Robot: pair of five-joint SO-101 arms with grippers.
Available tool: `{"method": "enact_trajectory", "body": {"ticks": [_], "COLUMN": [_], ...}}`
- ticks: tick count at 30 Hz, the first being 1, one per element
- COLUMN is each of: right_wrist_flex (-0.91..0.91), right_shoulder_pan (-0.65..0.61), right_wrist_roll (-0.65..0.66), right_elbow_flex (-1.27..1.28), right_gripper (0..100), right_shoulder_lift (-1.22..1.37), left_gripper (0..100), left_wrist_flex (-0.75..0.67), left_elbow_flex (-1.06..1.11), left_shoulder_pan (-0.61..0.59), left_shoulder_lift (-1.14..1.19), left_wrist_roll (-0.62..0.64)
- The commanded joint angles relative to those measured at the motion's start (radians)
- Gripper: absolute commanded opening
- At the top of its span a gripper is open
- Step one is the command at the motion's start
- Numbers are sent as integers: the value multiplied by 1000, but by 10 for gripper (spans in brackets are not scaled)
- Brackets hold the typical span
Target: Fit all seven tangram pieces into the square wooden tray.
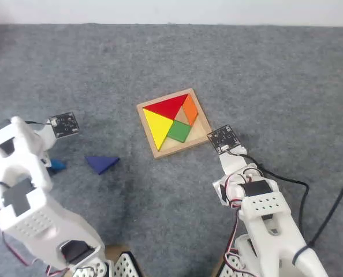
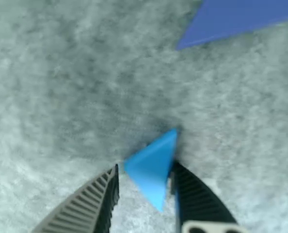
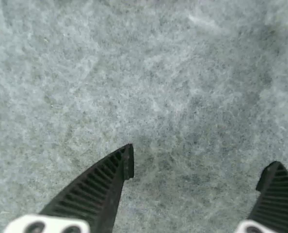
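Left gripper (image 2: 145,169) jaws straddle the small light-blue triangle (image 2: 153,172), well left of the wooden tray (image 1: 190,144), not quite pinching. Light, stiff and likely slick, it wants gripping across its flat edges. Right gripper (image 3: 202,158) hangs, jaws spread, just beside the tray.

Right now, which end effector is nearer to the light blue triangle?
Left. The left end effector is right at the light blue triangle; the right end effector is far off, beside the wooden tray.
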Motion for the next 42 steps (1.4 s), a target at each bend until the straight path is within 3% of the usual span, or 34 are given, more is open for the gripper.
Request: {"method": "enact_trajectory", "body": {"ticks": [1,11,20,26,30,37,42], "right_wrist_flex": [-21,-21,-21,-21,-21,-19,-16], "right_shoulder_pan": [-2,-2,-2,-2,-2,-2,-2], "right_wrist_roll": [9,9,9,9,9,9,11], "right_elbow_flex": [-8,-8,-8,-8,-8,-8,-8], "right_gripper": [401,401,401,401,401,401,401], "right_shoulder_lift": [2,2,2,2,2,2,1], "left_gripper": [130,100,100,100,100,100,103], "left_wrist_flex": [-11,32,230,253,284,278,175], "left_elbow_flex": [48,31,31,36,31,33,33], "left_shoulder_pan": [9,12,129,206,338,717,738], "left_shoulder_lift": [34,-54,-319,-411,-456,-525,-532], "left_wrist_roll": [-51,-32,37,137,261,629,773]}}
